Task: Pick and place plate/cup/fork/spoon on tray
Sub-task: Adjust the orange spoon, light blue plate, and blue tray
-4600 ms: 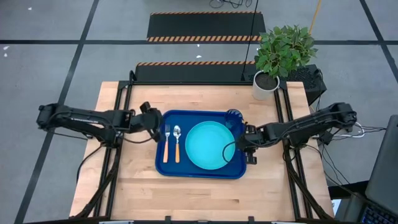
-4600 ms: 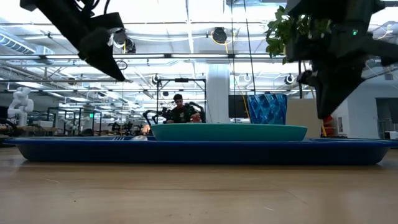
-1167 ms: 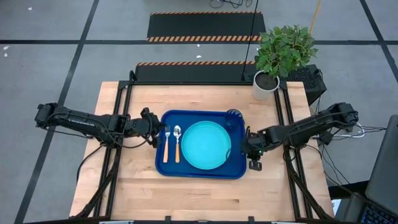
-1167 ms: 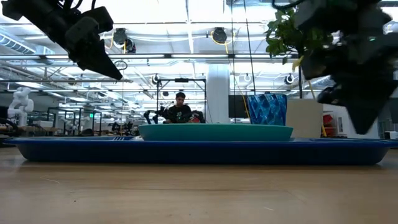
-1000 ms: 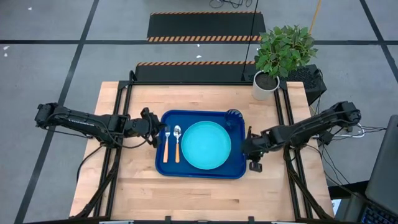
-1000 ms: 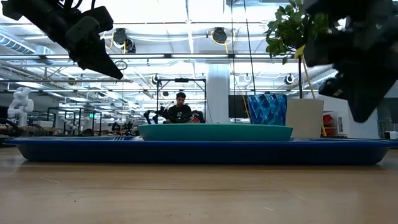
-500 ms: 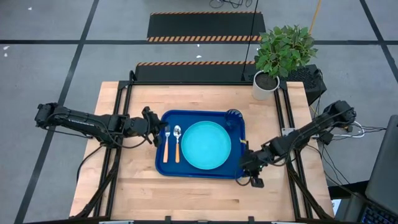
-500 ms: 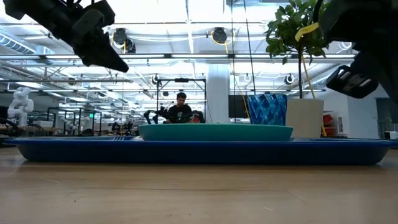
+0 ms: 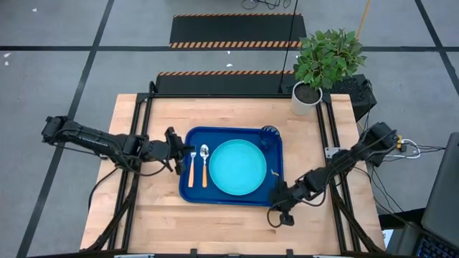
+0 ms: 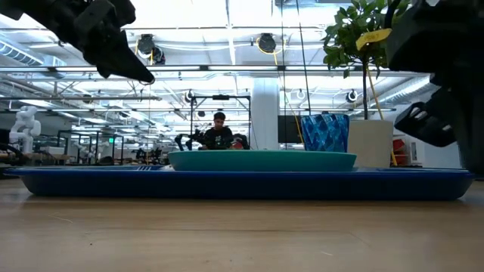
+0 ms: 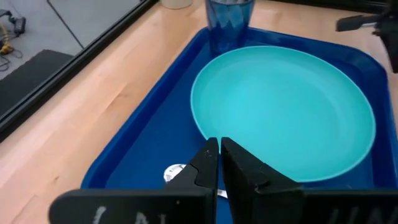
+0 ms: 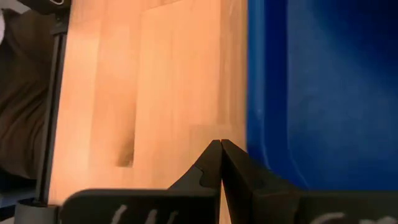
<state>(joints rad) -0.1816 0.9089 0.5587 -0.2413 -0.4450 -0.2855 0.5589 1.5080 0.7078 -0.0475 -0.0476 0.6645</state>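
Observation:
The dark blue tray [image 9: 276, 193] lies in the middle of the table. On it are the turquoise plate [image 9: 238, 166], the orange-handled fork [image 9: 191, 169] and spoon [image 9: 204, 168] left of the plate, and the dark blue cup [image 9: 270, 134] in the far right corner. My left gripper [image 9: 188, 153] is shut and empty, raised over the tray's left part [image 10: 145, 77]; its wrist view shows the plate [image 11: 283, 112], the cup [image 11: 230, 18] and the spoon's bowl [image 11: 176, 172]. My right gripper [image 9: 277, 208] is shut and empty, over the wood beside the tray's near right corner [image 12: 219, 149].
A white pot with a green plant [image 9: 307, 97] stands at the table's far right corner. Bare wood [image 9: 215, 229] lies between the tray and the near edge. In the low view a person [image 10: 219, 134] sits far off in the room behind the table.
My right gripper has gone from beside the middle of the tray's right rim toward the table's near edge, to the tray's near right corner, and has stayed shut. My left gripper has risen a little over the tray's left part.

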